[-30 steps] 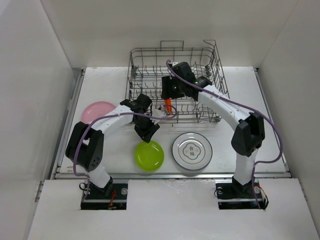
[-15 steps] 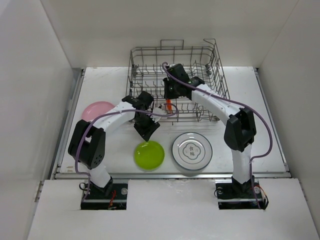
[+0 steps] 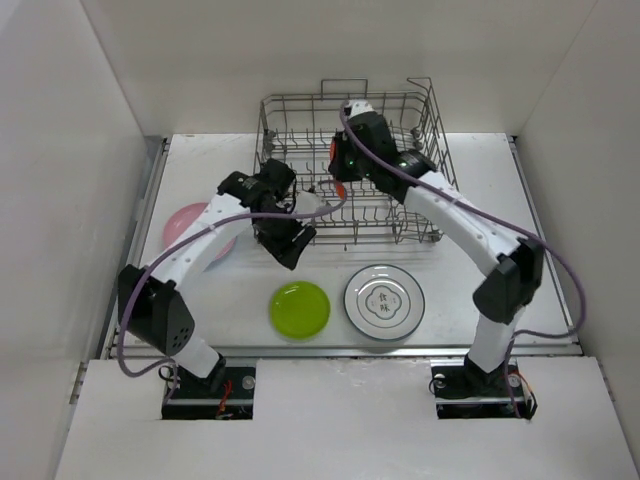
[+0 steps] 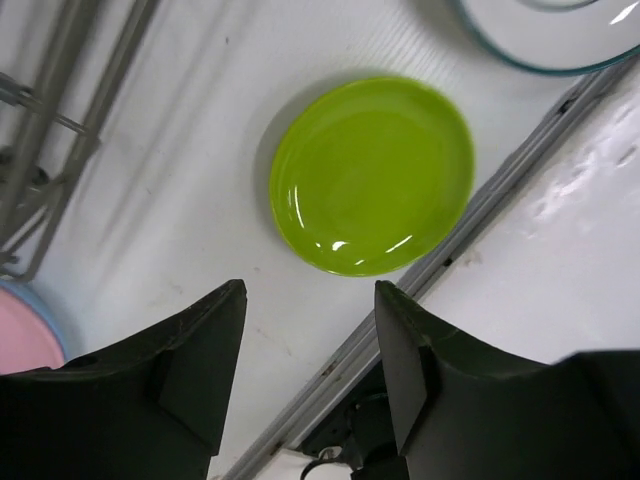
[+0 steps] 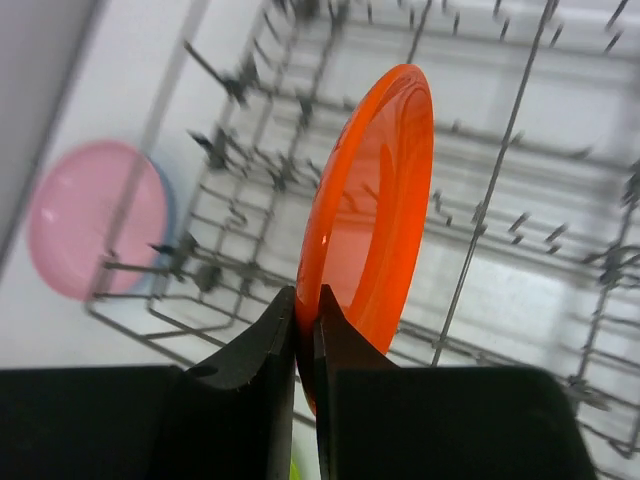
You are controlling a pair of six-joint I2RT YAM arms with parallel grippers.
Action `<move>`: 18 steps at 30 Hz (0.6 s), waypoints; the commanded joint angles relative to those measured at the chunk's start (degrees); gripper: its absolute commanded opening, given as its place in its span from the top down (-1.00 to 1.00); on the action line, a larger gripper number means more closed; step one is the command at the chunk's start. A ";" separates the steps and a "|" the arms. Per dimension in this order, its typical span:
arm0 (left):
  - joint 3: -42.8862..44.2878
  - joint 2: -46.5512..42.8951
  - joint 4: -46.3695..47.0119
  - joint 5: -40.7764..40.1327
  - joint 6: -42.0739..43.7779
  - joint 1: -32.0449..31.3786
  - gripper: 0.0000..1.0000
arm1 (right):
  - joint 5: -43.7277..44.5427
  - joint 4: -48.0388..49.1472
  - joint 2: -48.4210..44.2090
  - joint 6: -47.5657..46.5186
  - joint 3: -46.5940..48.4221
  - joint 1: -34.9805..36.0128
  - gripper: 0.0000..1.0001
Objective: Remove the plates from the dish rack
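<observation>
Right wrist shows R claw point(image 5: 305, 305) pinching orange plate point(image 5: 375, 200); top ext barely.

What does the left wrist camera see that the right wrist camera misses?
Only the left wrist view clearly shows the round lime green plate, beyond the open left gripper. Only the right wrist view shows the round orange plate, pinched upright by the right gripper. Both show the round pink plate and the grey wire dish rack.

**Camera Positions**

Top camera looks down from behind the arms point(image 3: 200, 255) over the tabletop point(image 3: 500, 170). Left wrist faces down above the green plate point(image 4: 372, 175); right wrist, close behind the orange plate point(image 5: 375, 200), faces the rack point(image 3: 295, 150). All share the pink plate point(image 3: 180, 220).
</observation>
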 commanded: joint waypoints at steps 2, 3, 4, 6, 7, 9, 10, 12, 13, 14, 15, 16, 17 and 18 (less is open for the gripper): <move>7.18 -6.14 -6.19 6.52 -2.03 1.80 -0.06 | 6.01 12.50 -14.44 -4.50 -2.53 0.89 1.00; 7.97 -7.63 -6.20 7.66 -2.56 3.63 -0.08 | 6.01 13.38 -15.69 -5.73 -3.67 1.50 1.00; 9.54 -8.51 -6.20 8.37 -3.70 4.43 -0.15 | 6.01 13.39 -16.84 -6.44 -4.73 2.38 1.00; 10.87 -11.05 -6.81 8.38 -4.23 5.93 -0.30 | 6.01 13.39 -19.83 -8.97 -7.63 5.98 1.00; 11.57 -12.03 -6.81 7.59 -4.93 7.68 -0.37 | 5.49 12.87 -20.71 -10.39 -8.85 7.73 1.00; 12.10 -13.79 -6.81 5.23 -5.55 9.62 -0.55 | 5.48 10.32 -22.72 -13.02 -13.16 14.49 1.00; 12.11 -15.62 -6.20 3.12 -6.34 10.67 -0.59 | 6.87 9.18 -22.74 -15.04 -14.91 17.22 1.00; 12.11 -17.65 -3.83 -4.34 -9.22 14.88 -0.79 | 11.34 5.67 -23.53 -15.06 -20.26 24.84 1.00; 12.11 -20.01 -2.87 -6.54 -10.20 16.64 -0.86 | 12.15 4.26 -23.53 -14.54 -21.51 26.98 1.00; 10.37 -21.34 -2.07 -9.79 -10.99 20.14 -0.91 | 12.77 2.86 -23.53 -12.79 -22.48 28.91 1.00; 9.48 -22.57 -0.85 -10.86 -11.79 21.83 -0.97 | 14.08 0.41 -22.66 -12.08 -23.80 32.41 1.00; 7.82 -24.93 -0.84 -12.00 -12.49 24.37 -1.00 | 15.31 -0.75 -21.34 -10.50 -23.81 34.19 1.00; 7.80 -26.00 -0.84 -12.02 -13.37 25.35 -1.00 | 16.89 -1.81 -20.55 -9.79 -23.81 35.86 1.00; 6.24 -26.97 -0.31 -13.49 -14.07 26.23 -1.00 | 18.65 -3.21 -19.58 -9.00 -23.81 37.27 1.00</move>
